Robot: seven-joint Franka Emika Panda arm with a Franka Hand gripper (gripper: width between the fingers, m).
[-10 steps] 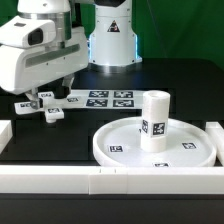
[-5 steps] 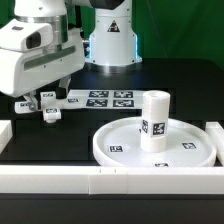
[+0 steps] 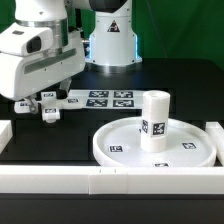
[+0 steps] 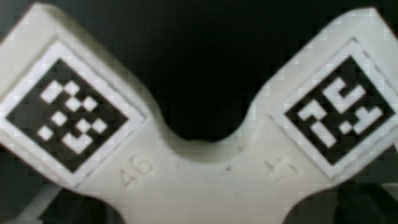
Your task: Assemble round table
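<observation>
The large round disc (image 3: 120,137) lies at the front of the table, toward the exterior view's right. The short thick leg (image 3: 154,121) stands upright on its middle. My gripper (image 3: 43,108) is low at the exterior view's left, by the end of the marker board. It is shut on the small cross-shaped foot (image 3: 50,110). In the wrist view the foot (image 4: 199,170) fills the picture, with two arms spreading and a square tag on each. My fingertips show at the bottom corners there.
The marker board (image 3: 103,98) lies flat behind the disc. A long white rail (image 3: 60,180) runs along the front, with short rails at both sides (image 3: 5,132). The arm's base (image 3: 110,45) stands at the back.
My gripper has shifted slightly down, and the cross-shaped foot has moved with it. The disc and the leg have not moved.
</observation>
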